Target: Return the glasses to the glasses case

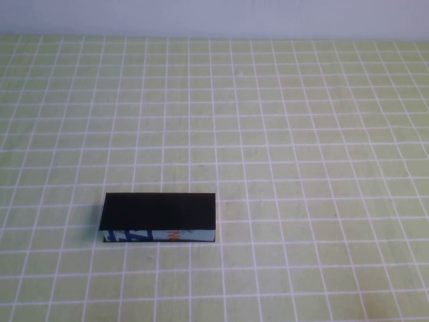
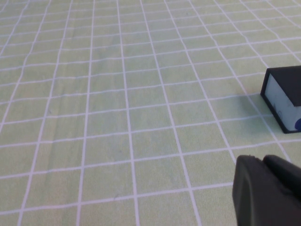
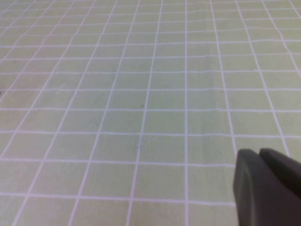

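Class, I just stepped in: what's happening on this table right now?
Nothing is being handled. The glasses case sits shut on the green checked tablecloth, toward the robot's left, printed side facing the robot. No glasses show in any view. The left gripper hangs above the cloth near one end of the case; the right gripper hangs above bare cloth.

We see the glasses case [image 1: 159,218] lying on the tablecloth [image 1: 301,168], toward our left and near side, lid down. Our left gripper [image 2: 268,190] hangs above the cloth near one end of the case [image 2: 284,99]; our right gripper [image 3: 265,186] hangs over bare cloth.
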